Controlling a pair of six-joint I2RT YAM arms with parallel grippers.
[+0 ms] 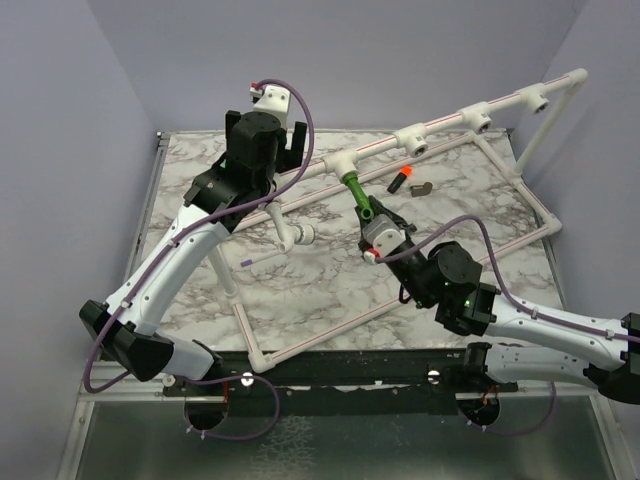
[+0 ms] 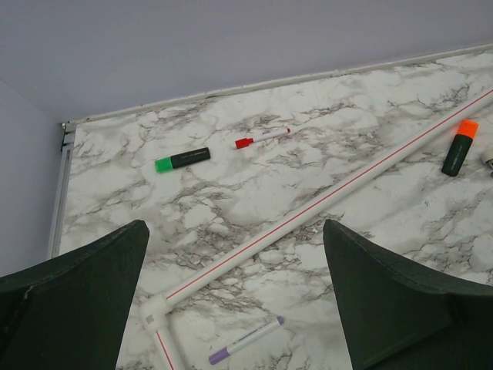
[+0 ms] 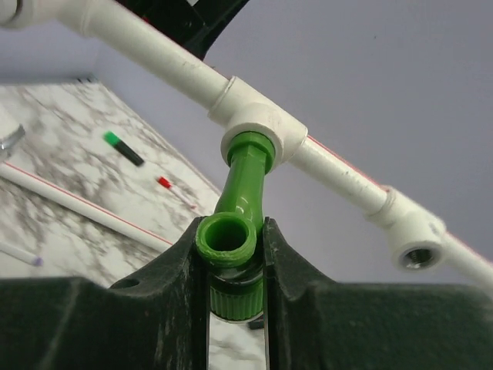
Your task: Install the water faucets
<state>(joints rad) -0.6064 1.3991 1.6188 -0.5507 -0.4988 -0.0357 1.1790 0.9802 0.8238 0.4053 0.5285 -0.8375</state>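
Observation:
A bright green faucet [image 1: 356, 194] has one end in a white tee socket [image 1: 338, 163] of the raised pipe rail. My right gripper [image 1: 374, 226] is shut on its spout end. In the right wrist view the faucet [image 3: 245, 181] runs from between my fingers [image 3: 173, 270] up into the tee socket [image 3: 266, 127]; the gripper [image 3: 235, 258] clamps its spout end. Its green ring is in sight. My left gripper [image 1: 272, 148] is open and empty, high over the back left of the table; in the left wrist view [image 2: 235, 297] only table, pipe and a purple marker lie between its fingers.
A white pipe frame [image 1: 520, 180] covers the table, with empty tee sockets [image 1: 415, 141] [image 1: 479, 119] [image 1: 536, 98] and a low one [image 1: 300, 235]. An orange highlighter [image 1: 400, 182], a purple marker [image 2: 245, 340], a green highlighter [image 2: 182, 160] and a red marker [image 2: 262, 138] lie loose.

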